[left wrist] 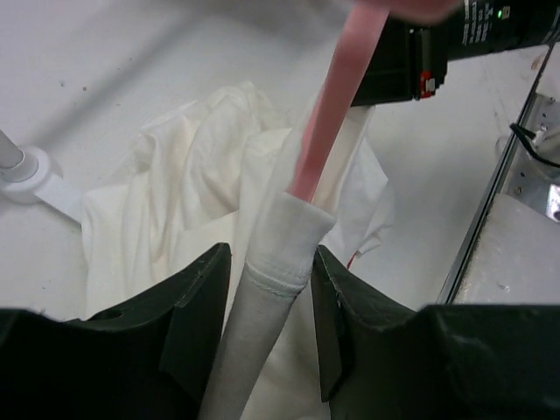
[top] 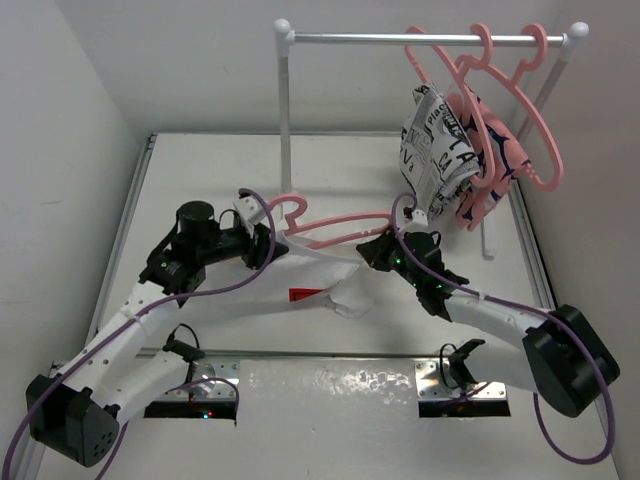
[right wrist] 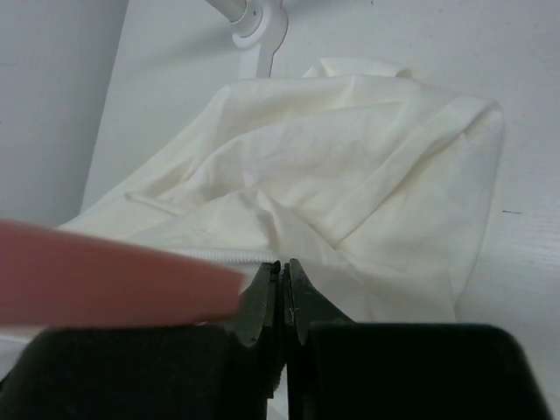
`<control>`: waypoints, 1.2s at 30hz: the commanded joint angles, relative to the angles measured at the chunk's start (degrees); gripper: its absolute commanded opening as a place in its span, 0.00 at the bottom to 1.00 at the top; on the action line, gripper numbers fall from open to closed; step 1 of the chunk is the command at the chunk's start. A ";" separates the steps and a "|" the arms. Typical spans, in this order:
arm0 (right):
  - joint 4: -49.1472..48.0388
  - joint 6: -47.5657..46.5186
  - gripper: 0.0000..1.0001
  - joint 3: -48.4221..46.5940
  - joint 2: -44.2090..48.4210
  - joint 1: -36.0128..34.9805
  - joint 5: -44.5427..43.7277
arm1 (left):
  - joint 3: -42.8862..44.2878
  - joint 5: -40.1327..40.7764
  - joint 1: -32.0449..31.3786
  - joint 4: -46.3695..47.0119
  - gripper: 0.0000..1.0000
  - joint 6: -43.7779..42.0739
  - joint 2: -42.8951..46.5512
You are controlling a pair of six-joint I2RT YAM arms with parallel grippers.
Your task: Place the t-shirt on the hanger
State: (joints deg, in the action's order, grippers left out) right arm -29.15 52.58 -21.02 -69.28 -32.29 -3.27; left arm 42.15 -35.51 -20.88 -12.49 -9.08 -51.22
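Observation:
The white t-shirt [top: 325, 275] with a red patch [top: 305, 295] lies bunched on the table between my arms. A salmon-pink hanger [top: 335, 228] lies across it, hook [top: 290, 206] at the left. My left gripper [top: 265, 240] is shut on one hanger arm that is sleeved in the shirt's cloth [left wrist: 276, 262]; bare pink hanger [left wrist: 337, 96] runs on beyond it. My right gripper [top: 372, 250] is shut on a fold of the t-shirt [right wrist: 350, 166] at its ribbed hem [right wrist: 219, 254]. The hanger [right wrist: 105, 276] is blurred at the left of that view.
A white-and-metal rack [top: 285, 90] stands at the back with several pink hangers [top: 520, 90], a newsprint shirt [top: 435, 150] and a pink shirt with navy marks [top: 495, 165]. Its foot shows in the wrist views [left wrist: 17, 166] [right wrist: 254, 22]. A metal rail [left wrist: 516, 149] edges the table.

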 commanded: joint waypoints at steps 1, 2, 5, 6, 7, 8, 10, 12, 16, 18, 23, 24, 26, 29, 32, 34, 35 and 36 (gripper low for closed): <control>8.20 -8.35 0.00 -2.88 4.92 0.74 -4.20 | 2.49 -3.78 0.76 -1.46 0.00 -7.77 1.57; 9.19 -9.06 0.00 -3.15 4.94 0.74 -4.64 | 2.58 -4.22 0.76 -2.27 0.00 -8.92 1.39; 10.60 -10.47 0.00 -3.24 6.52 1.18 -4.47 | 3.37 -6.41 0.76 -4.64 0.00 -12.87 1.21; 10.86 -10.48 0.00 -3.24 6.61 1.44 -4.29 | 3.72 -6.77 0.76 -5.52 0.00 -14.37 1.12; 10.86 -10.48 0.00 -3.16 7.04 1.53 -4.12 | 3.99 -6.77 0.76 -8.14 0.00 -16.04 0.95; 10.78 -10.48 0.00 -2.89 7.40 1.44 -4.12 | 4.69 -6.68 0.58 -9.90 0.00 -20.32 0.43; 11.04 -10.56 0.00 -2.80 8.62 1.88 -4.73 | 5.31 -4.93 0.67 -15.33 0.00 -25.52 0.07; 12.00 -11.44 0.00 -2.89 9.16 2.84 -4.91 | 5.31 -2.82 0.67 -18.17 0.00 -33.52 0.07; 16.22 -15.47 0.00 -5.17 9.60 3.38 -5.96 | 5.92 1.13 0.67 -23.08 0.00 -42.14 -0.37; 18.68 -16.10 0.00 -5.70 9.60 3.29 -6.66 | 6.80 3.68 0.58 -24.77 0.00 -42.68 -0.90; 19.99 -17.85 0.00 -6.23 8.81 3.38 -9.11 | 7.33 2.02 0.67 -28.73 0.00 -44.28 0.24; 20.53 -18.12 0.00 -6.75 8.55 3.29 -9.82 | 7.94 1.93 0.67 -29.08 0.00 -44.01 0.33; 21.58 -19.78 0.00 -7.19 7.93 3.20 -11.49 | 9.52 0.36 0.67 -31.00 0.00 -44.96 0.07; 20.28 -21.37 0.00 -7.29 7.23 3.29 -11.42 | 11.90 -3.59 0.76 -31.72 0.00 -41.65 0.68; 16.32 -21.03 0.00 -6.76 6.17 3.29 -7.31 | 11.03 -6.41 0.76 -27.86 0.00 -35.05 1.48; 10.73 -18.67 0.00 -4.92 5.47 3.73 -4.75 | 9.45 -6.51 0.76 -27.24 0.00 -33.73 0.60; 9.21 -17.87 0.00 -3.96 5.38 4.60 -3.51 | 8.74 -5.03 0.76 -27.58 0.00 -34.24 0.07; 8.93 -17.43 0.00 -3.68 5.38 4.70 -2.80 | 7.52 -3.88 0.76 -28.37 0.00 -34.77 -0.45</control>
State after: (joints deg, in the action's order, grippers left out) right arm -16.38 35.22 -26.26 -63.29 -30.41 -2.17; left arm 50.85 -40.71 -20.99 -37.87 -45.15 -52.10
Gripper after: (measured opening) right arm 0.002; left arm 0.383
